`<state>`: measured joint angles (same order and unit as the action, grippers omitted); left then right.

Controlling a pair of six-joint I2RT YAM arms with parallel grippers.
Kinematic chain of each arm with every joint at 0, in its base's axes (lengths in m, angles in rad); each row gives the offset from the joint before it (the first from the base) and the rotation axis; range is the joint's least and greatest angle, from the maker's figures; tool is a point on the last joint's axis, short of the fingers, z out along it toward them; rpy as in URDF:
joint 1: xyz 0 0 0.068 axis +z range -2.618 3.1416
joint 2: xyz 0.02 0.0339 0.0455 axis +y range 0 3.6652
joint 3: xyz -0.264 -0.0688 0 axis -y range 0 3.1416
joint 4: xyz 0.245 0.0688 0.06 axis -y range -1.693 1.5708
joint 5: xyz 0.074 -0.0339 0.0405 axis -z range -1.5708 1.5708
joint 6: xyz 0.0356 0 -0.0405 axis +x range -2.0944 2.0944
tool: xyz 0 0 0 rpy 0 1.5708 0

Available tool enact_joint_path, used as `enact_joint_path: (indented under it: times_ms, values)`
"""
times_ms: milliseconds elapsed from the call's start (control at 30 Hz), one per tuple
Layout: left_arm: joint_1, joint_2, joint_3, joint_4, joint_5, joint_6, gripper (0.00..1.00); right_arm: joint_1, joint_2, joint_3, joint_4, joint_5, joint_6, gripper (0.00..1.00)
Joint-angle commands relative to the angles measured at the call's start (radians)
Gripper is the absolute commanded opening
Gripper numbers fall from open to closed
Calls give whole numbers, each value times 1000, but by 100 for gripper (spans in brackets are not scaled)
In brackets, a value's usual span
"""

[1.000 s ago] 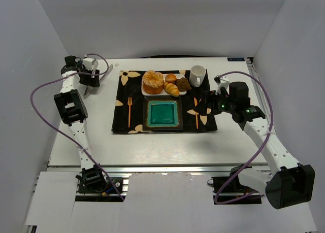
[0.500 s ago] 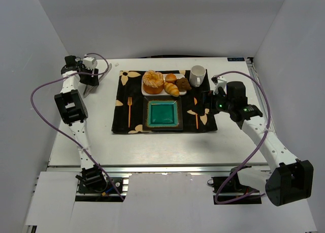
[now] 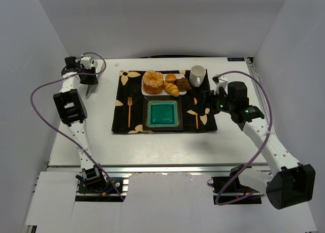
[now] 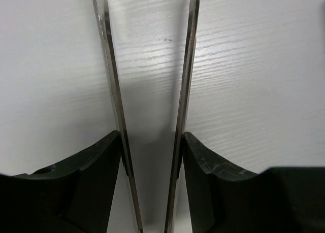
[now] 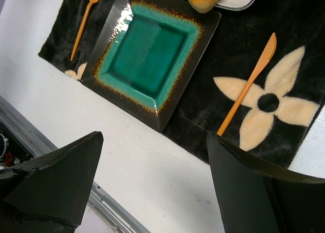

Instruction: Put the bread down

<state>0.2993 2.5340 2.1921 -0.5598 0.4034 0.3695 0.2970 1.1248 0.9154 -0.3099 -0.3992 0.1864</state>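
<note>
Clasps metal tongs (image 4: 109,65) in the left pincer (image 4: 152,141) over the desk (image 3: 152,146); holds the right pincer (image 5: 152,139) spread above the placemat (image 5: 284,50). Finds the bread (image 3: 153,81) on the white plate (image 3: 146,93); cannot read the blue desk-edge label (image 3: 236,59).

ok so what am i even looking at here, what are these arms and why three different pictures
Two white robot arms are bolted at the near edge of a white table. One picture looks down from above, and the other two come from a camera on each wrist.

On a black flowered placemat lie a teal square plate, an orange fork, an orange knife, a white mug and a white tray. The tray carries the sugar-dusted ring-shaped bread, a croissant and a dark muffin.

The left gripper pinches thin metal tongs off to the left. The right gripper is open and empty.
</note>
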Motion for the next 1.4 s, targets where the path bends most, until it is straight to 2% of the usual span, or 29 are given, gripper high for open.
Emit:
enact_joint_path:
  times_ms: [0,133,267,467,567,767,833,867,967,1067,1167,1367]
  values:
    - [-2,-167,-29,17,55,-99,59,5,-46,5,46,-23,19,89]
    - [-5,-253,-90,58,71,-199,55,7,-82,-23,46,-27,31,89]
    - [-12,-339,-149,72,22,-279,53,7,-140,-59,45,-29,47,89]
    - [-40,-463,-170,-9,-60,-359,50,5,-215,-81,40,-30,70,89]
    - [-109,-547,-229,-29,-109,-357,49,7,-253,-90,28,-20,84,89]
    - [-261,-679,-305,-107,-143,-428,49,7,-351,-38,-52,206,169,89]
    - [-284,-719,-357,-106,-144,-458,49,7,-373,-10,-75,218,182,89]
    - [-322,-741,-380,-100,-141,-478,49,7,-394,12,-95,220,185,89]
    - [-339,-842,-495,-46,-124,-578,49,7,-444,33,-124,229,186,89]
    - [-354,-955,-638,96,-69,-711,49,7,-497,22,-142,235,192,89]
    - [-379,-1031,-722,136,-57,-744,49,7,-546,5,-153,230,200,89]
    - [-405,-1066,-793,103,-78,-748,49,7,-652,-33,-173,237,235,89]
